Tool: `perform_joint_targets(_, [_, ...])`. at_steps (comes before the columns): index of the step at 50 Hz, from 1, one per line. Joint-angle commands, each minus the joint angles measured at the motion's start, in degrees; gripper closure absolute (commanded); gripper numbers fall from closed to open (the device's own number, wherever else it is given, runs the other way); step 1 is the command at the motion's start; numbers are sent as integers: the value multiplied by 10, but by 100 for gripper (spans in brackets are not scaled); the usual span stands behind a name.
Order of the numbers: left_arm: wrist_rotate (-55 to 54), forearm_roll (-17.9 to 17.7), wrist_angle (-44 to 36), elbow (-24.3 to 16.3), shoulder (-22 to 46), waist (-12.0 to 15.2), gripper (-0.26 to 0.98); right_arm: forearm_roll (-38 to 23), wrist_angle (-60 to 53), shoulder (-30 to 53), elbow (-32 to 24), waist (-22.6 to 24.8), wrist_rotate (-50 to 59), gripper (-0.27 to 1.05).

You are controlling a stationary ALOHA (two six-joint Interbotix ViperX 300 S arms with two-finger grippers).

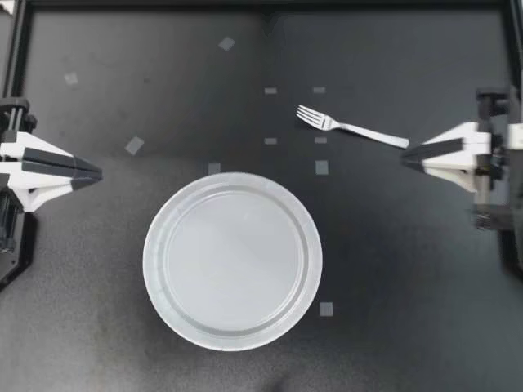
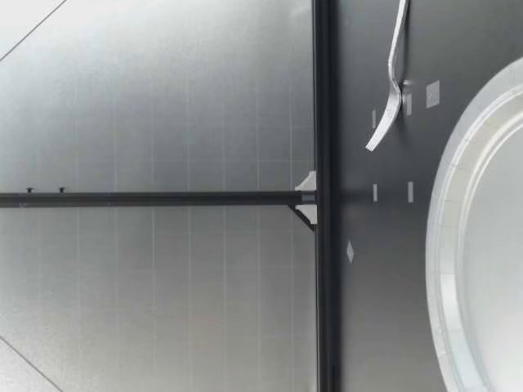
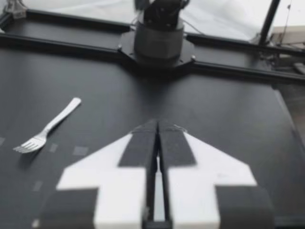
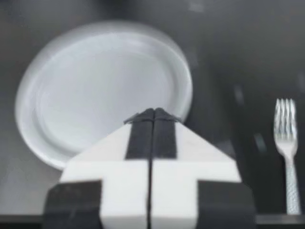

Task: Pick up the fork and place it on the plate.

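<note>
Two grippers hang at opposite sides: my left gripper (image 1: 98,173) at the left edge of the table (image 1: 392,286), my right gripper (image 1: 404,153) at the right edge, each with its fingers pressed flat together, as both wrist views confirm. The fork (image 1: 351,127) lies flat on the far right of the table, tines pointing left, handle end just beside my right gripper's tip. It's off the plate (image 1: 155,245), which sits near the middle, toward the near side, with bare dark surface between its far rim and the fork. Small tape marks (image 1: 322,167) dot that gap. There's open table between the left gripper and the plate, and right of the plate too. A black frame rail (image 1: 261,4) bounds the far edge.
</note>
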Motion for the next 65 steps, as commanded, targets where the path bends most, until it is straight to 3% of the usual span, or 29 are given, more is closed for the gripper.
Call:
perform_joint_targets(1, [-1,-1,-13,-11,6,2,71,-4,106,69,-69,-36,-4,68])
perform_joint_targets(7, [-3,-1,-21,-9,10,2,63,-21,155,120,-97,-67,-4,48])
perform_joint_targets(13, [-6,-1,-25,-9,20,2,39,-32,194,194,-126,-98,-4,23])
perform_joint_targets(19, [-11,-1,-33,-2,29,2,2,-34,216,280,-162,-104,-9,21])
perform_joint_targets(22, [-12,-1,-40,6,30,2,-11,-41,221,322,-180,-105,-10,21])
perform_joint_targets(33, [-13,-1,-63,26,38,2,4,-84,259,432,-243,-114,-9,21])
perform_joint_targets(50, [-18,-2,-105,52,74,2,5,-84,255,485,-281,-157,2,21])
perform_joint_targets(65, [-18,-1,-138,54,87,-20,5,-84,264,524,-299,-162,-3,24])
